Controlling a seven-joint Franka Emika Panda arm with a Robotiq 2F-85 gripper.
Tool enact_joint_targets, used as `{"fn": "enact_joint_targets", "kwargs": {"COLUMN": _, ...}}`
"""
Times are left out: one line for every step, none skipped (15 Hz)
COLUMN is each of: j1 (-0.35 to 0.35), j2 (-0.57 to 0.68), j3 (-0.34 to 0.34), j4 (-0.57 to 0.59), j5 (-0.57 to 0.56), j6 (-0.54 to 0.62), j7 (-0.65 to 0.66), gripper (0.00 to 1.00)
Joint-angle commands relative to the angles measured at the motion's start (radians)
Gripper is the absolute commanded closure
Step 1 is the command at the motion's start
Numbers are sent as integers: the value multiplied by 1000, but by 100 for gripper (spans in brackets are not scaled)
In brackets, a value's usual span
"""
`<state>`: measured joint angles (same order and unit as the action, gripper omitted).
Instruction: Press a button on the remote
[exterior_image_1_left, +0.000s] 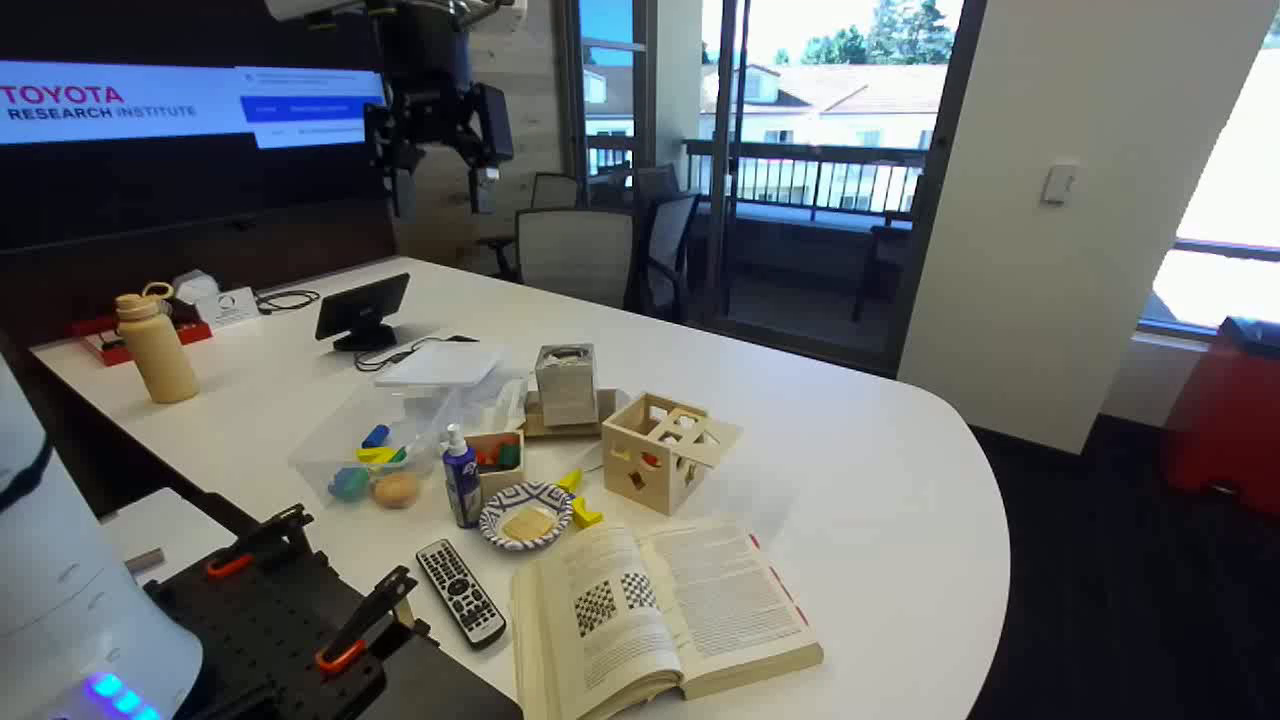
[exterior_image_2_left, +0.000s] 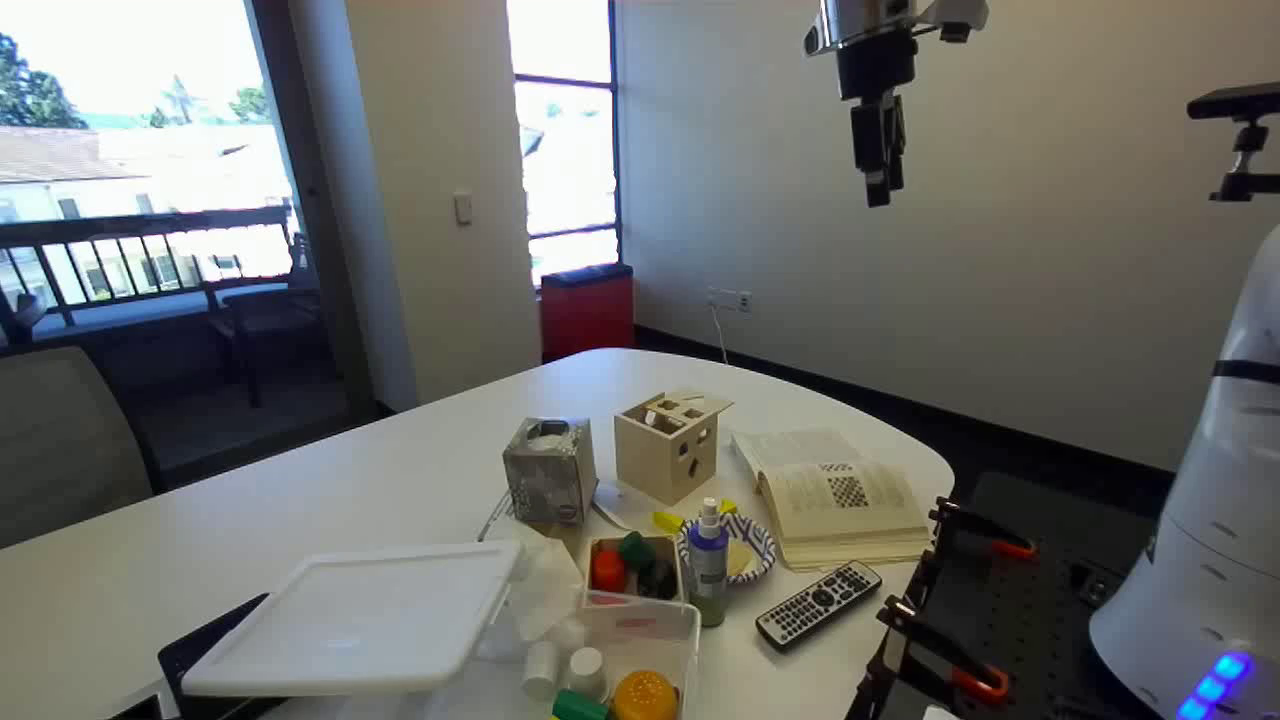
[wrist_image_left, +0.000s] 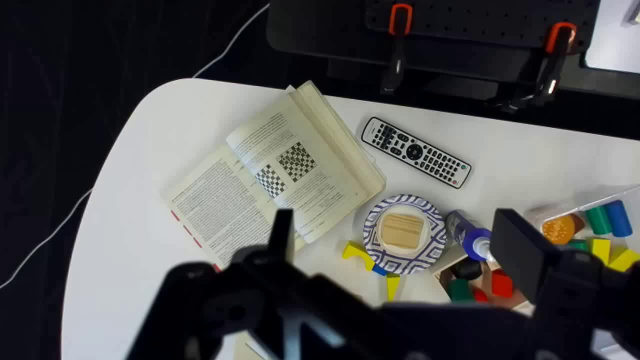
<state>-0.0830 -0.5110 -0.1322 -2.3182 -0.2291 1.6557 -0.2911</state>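
Observation:
The remote lies face up on the white table, slim, with a silver-grey face, dark edge and rows of small black buttons. It shows in both exterior views (exterior_image_1_left: 460, 592) (exterior_image_2_left: 820, 604), and in the wrist view (wrist_image_left: 416, 152) above the plate. My gripper (exterior_image_1_left: 442, 195) is high above the table, pointing down; an exterior view also shows it side-on (exterior_image_2_left: 880, 190). In the wrist view the gripper (wrist_image_left: 395, 220) has its fingers wide apart with nothing between them. It is well apart from the remote, which is fully visible there.
Beside the remote are an open book (wrist_image_left: 295, 165), a patterned plate (wrist_image_left: 372, 245) and an upright spray bottle (exterior_image_1_left: 462, 485). Farther off are a wooden shape box (exterior_image_1_left: 640, 465), a tissue box (exterior_image_2_left: 550, 475) and a clear bin (exterior_image_2_left: 690, 640). Clamps (wrist_image_left: 397, 55) stand at the robot's mount edge.

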Motion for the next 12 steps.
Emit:
{"fn": "enact_joint_targets", "kwargs": {"j1": 7, "j2": 0, "j3": -6, "j4": 2, "j5": -2, "j6": -3, "j7": 3, "gripper": 0}}
{"fn": "enact_joint_targets", "kwargs": {"j1": 7, "j2": 0, "j3": -6, "j4": 2, "j5": -2, "j6": -3, "j7": 3, "gripper": 0}}
{"fn": "enact_joint_targets", "kwargs": {"j1": 7, "j2": 0, "j3": -6, "j4": 2, "j5": -2, "j6": -3, "j7": 3, "gripper": 0}}
{"fn": "enact_joint_targets", "kwargs": {"j1": 7, "j2": 0, "j3": -6, "j4": 2, "j5": -2, "j6": -3, "j7": 3, "gripper": 0}}
{"fn": "enact_joint_targets", "kwargs": {"j1": 7, "j2": 0, "j3": -6, "j4": 2, "j5": -2, "j6": -3, "j7": 3, "gripper": 0}}
{"fn": "enact_joint_targets", "kwargs": {"j1": 12, "j2": 19, "j3": -6, "j4": -6, "j5": 17, "j6": 8, "j7": 14, "gripper": 0}}
{"fn": "enact_joint_targets", "kwargs": {"j1": 16, "j2": 31, "j3": -3, "j4": -22, "j5": 34, "j6": 29, "j7": 33, "gripper": 0}}
{"fn": "enact_joint_targets", "kwargs": {"j1": 21, "j2": 45, "j3": 2, "j4": -44, "j5": 57, "j6": 57, "j7": 53, "gripper": 0}}
{"fn": "enact_joint_targets", "kwargs": {"j1": 30, "j2": 61, "j3": 7, "j4": -74, "j5": 82, "j6": 92, "j7": 66, "gripper": 0}}
{"fn": "enact_joint_targets", "kwargs": {"j1": 39, "j2": 77, "j3": 12, "j4": -99, "j5": 108, "j6": 127, "j7": 76, "gripper": 0}}
{"fn": "enact_joint_targets", "kwargs": {"j1": 47, "j2": 97, "j3": 20, "j4": -129, "j5": 134, "j6": 170, "j7": 88, "gripper": 0}}
{"fn": "enact_joint_targets", "kwargs": {"j1": 56, "j2": 121, "j3": 27, "j4": -162, "j5": 161, "j6": 214, "j7": 95, "gripper": 0}}
